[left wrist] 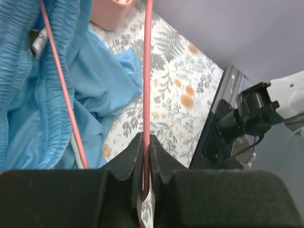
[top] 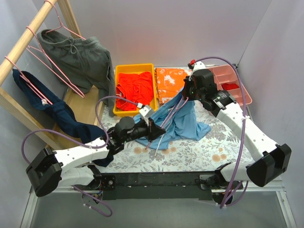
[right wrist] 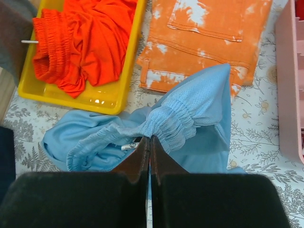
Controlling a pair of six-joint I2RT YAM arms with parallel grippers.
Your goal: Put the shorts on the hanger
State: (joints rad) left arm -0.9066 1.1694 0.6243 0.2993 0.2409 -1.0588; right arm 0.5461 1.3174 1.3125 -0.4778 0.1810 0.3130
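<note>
**Left gripper pinching pink wire, right gripper pinching blue waistband**

Left gripper [left wrist: 146, 142] has its two black fingers pressed onto one straight run of the thin pink wire clothes hanger [left wrist: 147, 80], well above the floral-patterned table cover [top: 209, 152]. A second run of that wire lies against the gathered elastic waistband of the light sky-blue soft fabric shorts [top: 183, 121]. The right gripper [right wrist: 149, 145] is nipped tight on that waistband and holds it raised. The remaining fabric drapes down onto the table cover between the two arms. Behind the shorts sit a yellow plastic tray [top: 116, 90] holding crumpled red-orange shorts [top: 135, 88] and, beside it, folded orange-and-white mottled shorts [top: 171, 80].
</note>
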